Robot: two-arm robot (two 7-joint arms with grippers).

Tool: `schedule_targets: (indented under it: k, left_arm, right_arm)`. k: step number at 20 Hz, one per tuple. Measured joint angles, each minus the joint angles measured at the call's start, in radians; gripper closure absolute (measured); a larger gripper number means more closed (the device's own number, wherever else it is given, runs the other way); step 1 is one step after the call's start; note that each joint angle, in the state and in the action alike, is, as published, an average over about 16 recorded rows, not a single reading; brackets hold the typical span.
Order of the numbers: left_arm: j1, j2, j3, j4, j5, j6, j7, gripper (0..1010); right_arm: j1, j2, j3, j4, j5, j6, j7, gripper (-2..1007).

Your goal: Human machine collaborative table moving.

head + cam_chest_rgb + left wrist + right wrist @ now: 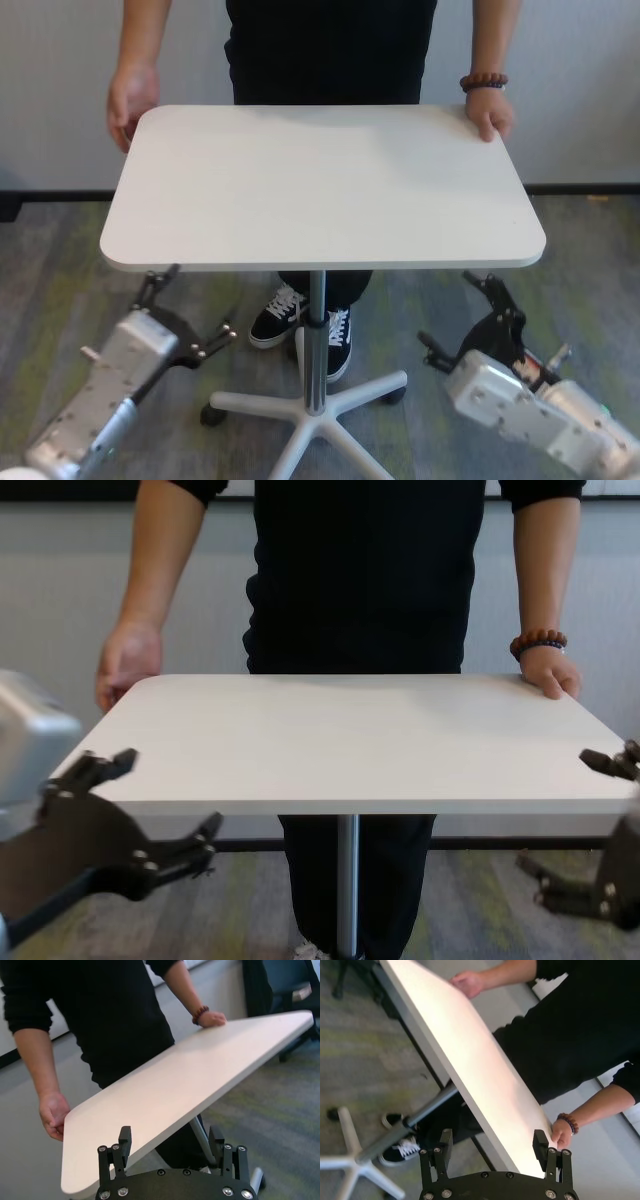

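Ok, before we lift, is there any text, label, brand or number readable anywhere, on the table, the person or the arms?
None readable.
The table top is plain white, no label.
The person's black shirt shows no print.
The left gripper and right gripper show only bare screws, no markings.
The sneakers show no legible logo.

A grey carpet (590,260) with faint green streaks covers the floor. Behind it runs a pale wall (60,90) with a dark skirting strip (580,188) at its foot. In the left wrist view, dark furniture (280,985) stands far off.
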Motion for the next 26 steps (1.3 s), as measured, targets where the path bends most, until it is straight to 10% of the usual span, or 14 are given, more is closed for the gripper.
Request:
schedule_targets:
  k: [6,12,26]
  left_arm:
    - [0.09,0.014,-0.061,-0.061,-0.092,-0.028,-0.03,10]
    - [0.168,0.04,-0.113,-0.147,-0.111,-0.034,-0.039,10]
    - [0.251,0.093,-0.228,-0.384,-0.108,0.0,-0.065,10]
  right_arm:
    - [-0.123,-0.016,0.037,-0.081,0.08,-0.066,-0.025,0]
    - [-0.204,-0.028,0.051,-0.166,0.091,-0.077,-0.031,0]
    - [-0.215,-0.043,0.063,-0.374,0.062,0.085,0.069,0]
